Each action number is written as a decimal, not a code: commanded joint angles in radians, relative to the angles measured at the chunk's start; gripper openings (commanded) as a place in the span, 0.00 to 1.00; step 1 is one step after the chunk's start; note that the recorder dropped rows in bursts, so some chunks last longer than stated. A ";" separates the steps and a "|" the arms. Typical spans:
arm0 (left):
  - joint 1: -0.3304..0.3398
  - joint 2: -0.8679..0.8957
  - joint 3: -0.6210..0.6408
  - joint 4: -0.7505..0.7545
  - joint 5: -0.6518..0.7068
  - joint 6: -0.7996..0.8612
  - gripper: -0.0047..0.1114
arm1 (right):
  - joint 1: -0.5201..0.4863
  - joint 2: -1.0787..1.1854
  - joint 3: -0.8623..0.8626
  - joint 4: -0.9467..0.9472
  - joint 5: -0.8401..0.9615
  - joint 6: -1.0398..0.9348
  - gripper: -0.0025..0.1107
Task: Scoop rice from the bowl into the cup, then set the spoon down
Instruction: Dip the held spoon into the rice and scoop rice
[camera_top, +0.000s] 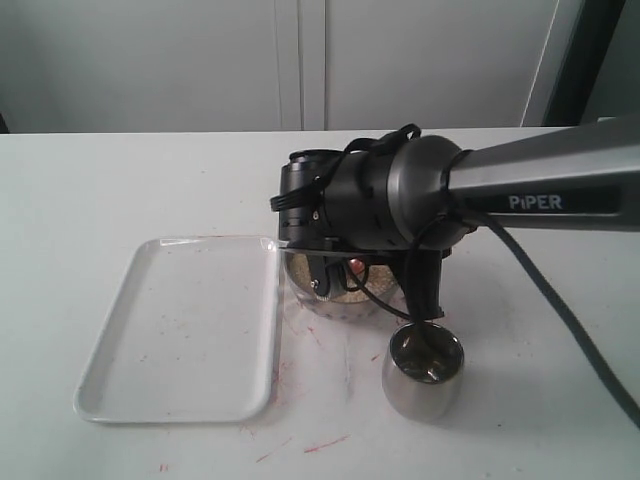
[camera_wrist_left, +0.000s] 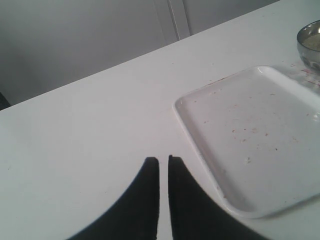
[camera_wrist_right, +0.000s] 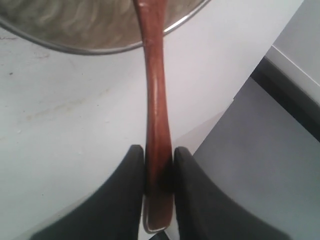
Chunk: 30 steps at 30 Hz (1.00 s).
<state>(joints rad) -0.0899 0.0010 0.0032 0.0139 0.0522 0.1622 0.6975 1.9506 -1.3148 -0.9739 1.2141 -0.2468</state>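
Note:
My right gripper (camera_wrist_right: 159, 149) is shut on the handle of the reddish-brown wooden spoon (camera_wrist_right: 155, 90). The handle runs over the rim of the steel bowl (camera_wrist_right: 60, 46) above the rice (camera_wrist_right: 90, 20); the spoon's head is out of view. From outside, the right gripper (camera_top: 335, 272) hangs over the bowl (camera_top: 340, 303) and hides most of it. The shiny cup (camera_top: 423, 372) stands just in front and to the right of the bowl. My left gripper (camera_wrist_left: 163, 159) hovers over bare table beside the tray, fingers almost together with nothing between them.
A white rectangular tray (camera_top: 180, 325) lies left of the bowl, marked with reddish specks; it also shows in the left wrist view as the tray (camera_wrist_left: 250, 135), with the bowl (camera_wrist_left: 306, 50) beyond it. The right arm (camera_top: 540, 185) stretches in from the right above the table.

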 joint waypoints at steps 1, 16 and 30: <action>-0.003 -0.001 -0.003 -0.005 -0.006 0.002 0.16 | 0.000 0.009 -0.004 0.010 0.002 0.009 0.02; -0.003 -0.001 -0.003 -0.005 -0.006 0.002 0.16 | 0.000 0.014 -0.004 0.042 -0.049 0.077 0.02; -0.003 -0.001 -0.003 -0.005 -0.006 0.002 0.16 | 0.000 0.014 -0.004 0.117 -0.053 0.123 0.02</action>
<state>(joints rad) -0.0899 0.0010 0.0032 0.0139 0.0522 0.1622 0.6975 1.9617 -1.3148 -0.8652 1.1577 -0.1330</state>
